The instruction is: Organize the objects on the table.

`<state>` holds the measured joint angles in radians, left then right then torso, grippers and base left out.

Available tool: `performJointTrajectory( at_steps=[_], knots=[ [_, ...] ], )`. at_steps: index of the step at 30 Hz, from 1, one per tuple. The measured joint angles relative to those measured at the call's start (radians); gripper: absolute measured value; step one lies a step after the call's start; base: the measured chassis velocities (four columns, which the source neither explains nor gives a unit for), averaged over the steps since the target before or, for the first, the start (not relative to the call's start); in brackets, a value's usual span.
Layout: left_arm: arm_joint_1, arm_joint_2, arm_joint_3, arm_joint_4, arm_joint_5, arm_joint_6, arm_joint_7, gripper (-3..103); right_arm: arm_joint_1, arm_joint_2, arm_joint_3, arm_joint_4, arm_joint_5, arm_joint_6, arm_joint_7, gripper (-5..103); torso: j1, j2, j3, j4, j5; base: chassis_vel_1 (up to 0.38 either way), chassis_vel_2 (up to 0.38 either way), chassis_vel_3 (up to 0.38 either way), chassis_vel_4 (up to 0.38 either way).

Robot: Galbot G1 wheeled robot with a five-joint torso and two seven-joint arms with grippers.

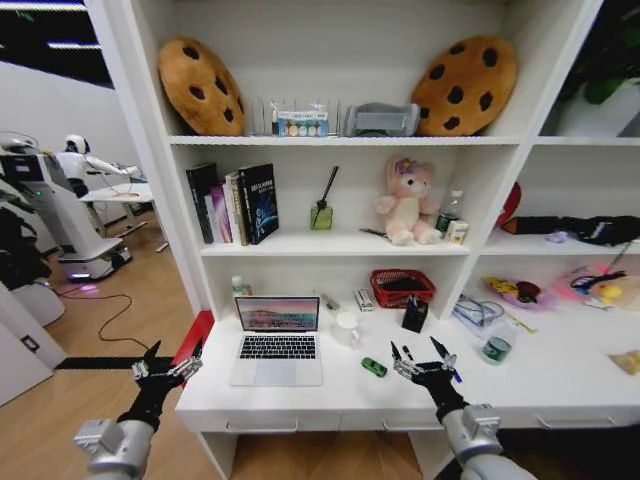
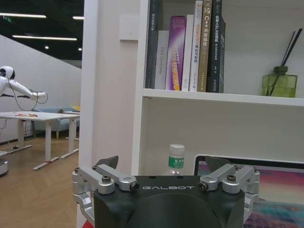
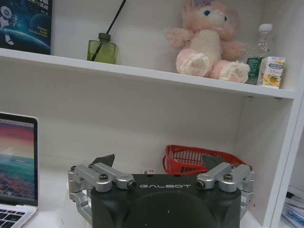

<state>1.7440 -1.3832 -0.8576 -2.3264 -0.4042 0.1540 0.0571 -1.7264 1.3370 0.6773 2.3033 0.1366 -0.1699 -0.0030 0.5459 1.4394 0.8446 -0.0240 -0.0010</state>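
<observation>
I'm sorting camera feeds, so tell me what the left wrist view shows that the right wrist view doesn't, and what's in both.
Left wrist view alone: the left claw, open, a row of upright books, and a small green-labelled bottle on the table. Right wrist view alone: the right claw, open, the pink plush bear, and a red basket. Both share the open laptop and the green reed diffuser.

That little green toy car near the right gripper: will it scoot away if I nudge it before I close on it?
Probably. The green toy car sits free on the smooth white table, so on wheels it would likely roll. It looks small and light; one jaw touching first may spin it. The right gripper stands open beside it.
</observation>
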Motion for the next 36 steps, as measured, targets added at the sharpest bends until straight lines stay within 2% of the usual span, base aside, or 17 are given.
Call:
performJointTrajectory(
  at_steps=[1,3,4,8,12,16,18,19,21,22,23,24,26,27,29,31,36],
  knots=[
    [-0.009,0.006,0.005,0.002,-0.001,0.015,-0.022,103,0.007,-0.001,-0.002,-0.006,-0.001,-0.005,0.001,100,0.000,0.000,0.000,0.0011,0.0021,-0.093,0.067,0.057,-0.054],
    [-0.011,0.013,0.009,0.001,-0.006,0.035,-0.049,99,0.010,-0.002,-0.003,-0.009,-0.002,-0.007,0.003,100,0.000,0.000,0.000,0.0008,0.0015,-0.029,0.067,0.057,0.052],
    [-0.012,0.036,0.017,-0.005,-0.038,0.058,-0.087,94,0.013,-0.006,-0.005,-0.011,-0.002,-0.011,0.004,100,-0.001,0.000,0.000,0.0012,0.0001,0.013,-0.021,0.018,0.071],
    [-0.015,0.092,0.021,-0.027,-0.081,0.099,-0.120,84,0.016,-0.015,-0.005,-0.019,-0.002,-0.013,0.008,100,-0.002,0.001,-0.001,0.0005,0.0014,0.035,-0.067,-0.041,0.062],
    [-0.074,0.254,0.037,-0.049,-0.200,0.191,-0.210,61,0.017,-0.058,-0.013,-0.046,0.008,0.003,0.036,100,-0.002,0.001,0.000,0.0005,0.0013,0.030,-0.051,-0.048,0.015],
    [-0.136,0.325,0.059,-0.044,-0.264,0.215,-0.245,56,0.038,-0.079,-0.014,-0.065,0.011,0.011,0.043,100,-0.001,0.001,0.000,0.0004,0.0009,0.000,0.000,0.000,0.000],
    [-0.229,0.406,0.126,-0.040,-0.355,0.252,-0.301,40,0.085,-0.110,-0.014,-0.085,0.032,-0.001,0.050,100,-0.001,0.000,0.000,0.0004,0.0008,0.000,0.000,0.000,0.000],
    [-0.229,0.406,0.126,-0.040,-0.355,0.252,-0.301,40,0.085,-0.110,-0.014,-0.085,0.032,-0.001,0.050,100,-0.001,0.000,0.000,0.0004,0.0008,0.000,0.000,0.000,0.000],
    [-0.294,0.459,0.204,-0.053,-0.435,0.303,-0.385,29,0.142,-0.147,-0.015,-0.112,0.050,-0.016,0.055,100,0.000,0.000,0.000,0.0001,0.0011,0.000,0.000,0.000,0.000],
    [-0.294,0.459,0.204,-0.053,-0.435,0.303,-0.385,29,0.142,-0.147,-0.015,-0.112,0.050,-0.016,0.055,100,0.000,0.000,0.000,0.0001,0.0011,0.000,0.000,0.000,0.000],
    [-0.313,0.487,0.243,-0.066,-0.478,0.353,-0.432,24,0.173,-0.175,-0.020,-0.128,0.062,-0.025,0.055,100,-0.001,0.000,0.000,0.0010,0.0009,0.000,0.000,0.000,0.000],
    [-0.313,0.487,0.243,-0.066,-0.478,0.353,-0.432,24,0.173,-0.175,-0.020,-0.128,0.062,-0.025,0.055,100,-0.001,0.000,0.000,0.0010,0.0009,0.000,0.000,0.000,0.000],
    [-0.348,0.572,0.304,-0.075,-0.561,0.414,-0.496,13,0.194,-0.223,-0.024,-0.154,0.074,-0.028,0.055,100,-0.001,0.000,0.000,0.0010,0.0013,0.000,0.000,0.000,0.000],
    [-0.348,0.572,0.304,-0.075,-0.561,0.414,-0.496,13,0.194,-0.223,-0.024,-0.154,0.074,-0.028,0.055,100,-0.001,0.000,0.000,0.0010,0.0013,0.000,0.000,0.000,0.000],
    [-0.386,0.623,0.337,-0.069,-0.615,0.425,-0.508,3,0.198,-0.251,-0.025,-0.173,0.078,-0.026,0.054,100,-0.001,0.000,0.000,0.0008,0.0012,0.000,0.000,0.000,0.000],
    [-0.475,0.651,0.372,-0.032,-0.644,0.425,-0.506,0,0.199,-0.263,-0.025,-0.192,0.079,-0.016,0.051,100,-0.001,0.000,0.000,0.0006,0.0011,0.000,0.000,0.000,0.000],
    [-0.602,0.643,0.438,0.025,-0.654,0.406,-0.501,0,0.205,-0.248,-0.028,-0.204,0.095,-0.002,0.042,100,-0.001,0.000,0.000,0.0004,0.0013,0.000,0.000,0.000,0.000]
  ],
)
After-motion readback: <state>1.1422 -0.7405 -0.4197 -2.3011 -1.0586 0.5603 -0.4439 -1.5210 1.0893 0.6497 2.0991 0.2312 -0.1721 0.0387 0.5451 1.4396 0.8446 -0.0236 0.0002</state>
